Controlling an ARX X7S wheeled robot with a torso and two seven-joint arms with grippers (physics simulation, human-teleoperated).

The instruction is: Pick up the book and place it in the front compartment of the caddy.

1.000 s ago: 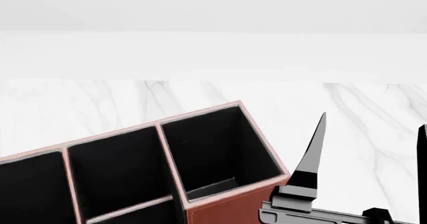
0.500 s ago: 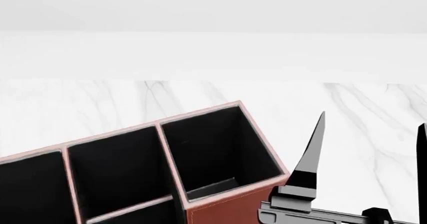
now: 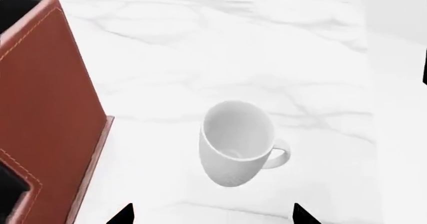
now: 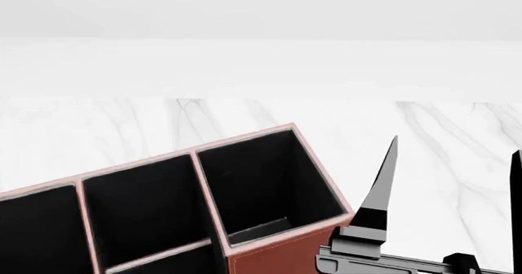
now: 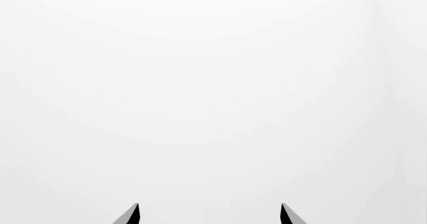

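Book not visible in any view; location unknown. Caddy sits low in the head view, compartments black and apparently empty. Right gripper is raised beside its near corner, spread wide, holding nothing. Left gripper also parted, empty, over a white mug. Risk: searching blind, an arm clips the caddy or mug.

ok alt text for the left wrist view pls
A white mug stands upright and empty on a white marble table, handle toward the side away from the caddy. The caddy's reddish-brown wall stands apart from it at one edge, and the two dark fingertips of the open left hand peek in.
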